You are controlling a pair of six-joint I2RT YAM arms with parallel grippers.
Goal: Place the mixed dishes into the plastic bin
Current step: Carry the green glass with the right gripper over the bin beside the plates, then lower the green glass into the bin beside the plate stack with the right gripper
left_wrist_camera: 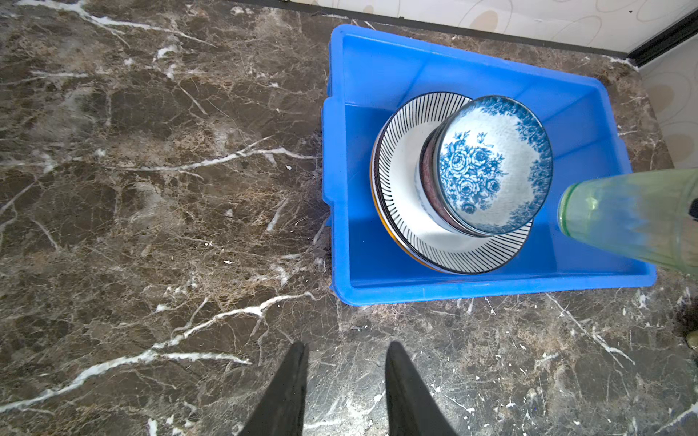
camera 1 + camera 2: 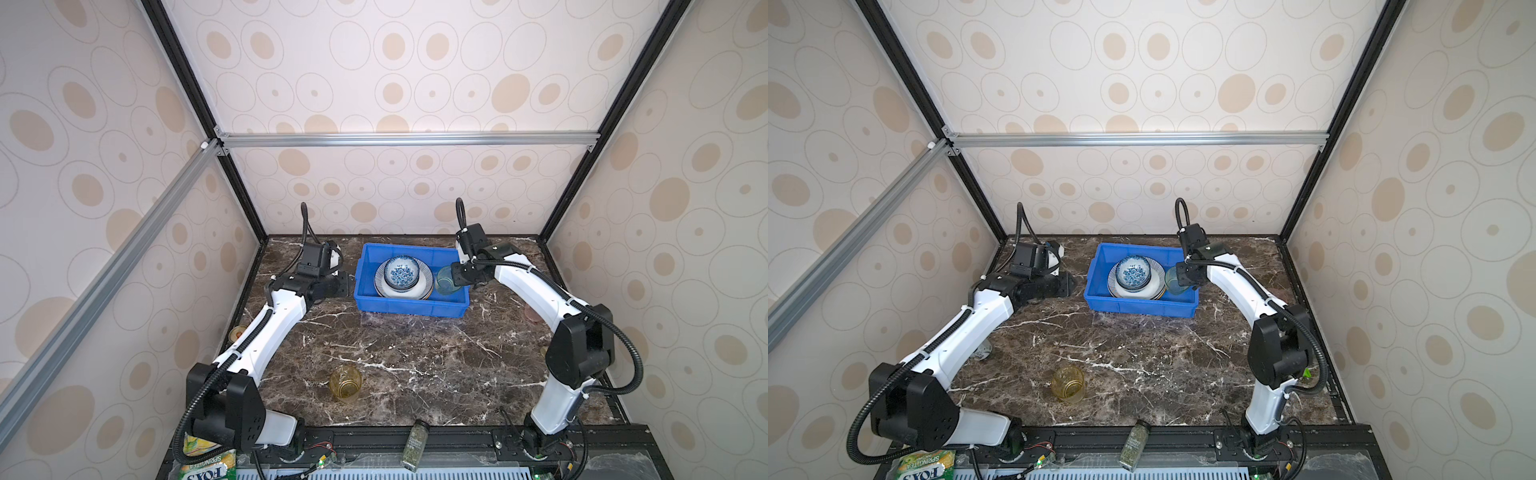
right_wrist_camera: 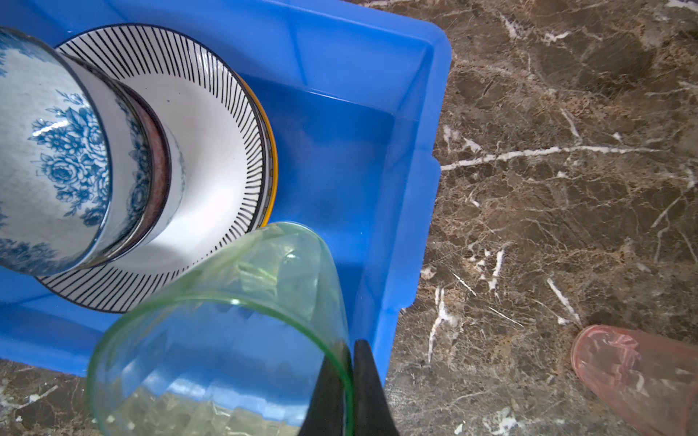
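Looking at the green tumbler (image 3: 226, 321) first, I see clear tinted glass, round and smooth-walled, held tilted over the right end of the plastic bin (image 2: 409, 308). My right gripper (image 3: 349, 373) is pinched tight on its rim, one black finger inside the wall and one outside. I cannot tell whether the glass touches the plate beside it.

The bin is glossy bright blue plastic, rectangular with a lipped rim, sitting toward the back middle of the table. Inside it lies a stack of plates, topped by the striped-rim plate (image 1: 411, 196), glazed white with fine black radial lines; a yellow edge peeks out beneath. Nested bowls sit on it, the blue floral bowl (image 1: 491, 166) uppermost.

My left gripper (image 1: 346, 349) hangs just beside the bin's left side, its pointed black jaws partway apart with nothing between them.

The table (image 2: 415, 365) is polished dark brown marble with white veins. An amber tumbler (image 2: 345, 383) stands near the front, well apart from the bin, and a pink tumbler (image 3: 638, 377) sits to the bin's right. A spice jar (image 2: 412, 451) lies on the front rail. Cream wallpaper with tan ovals lines the walls, framed by black and silver struts.
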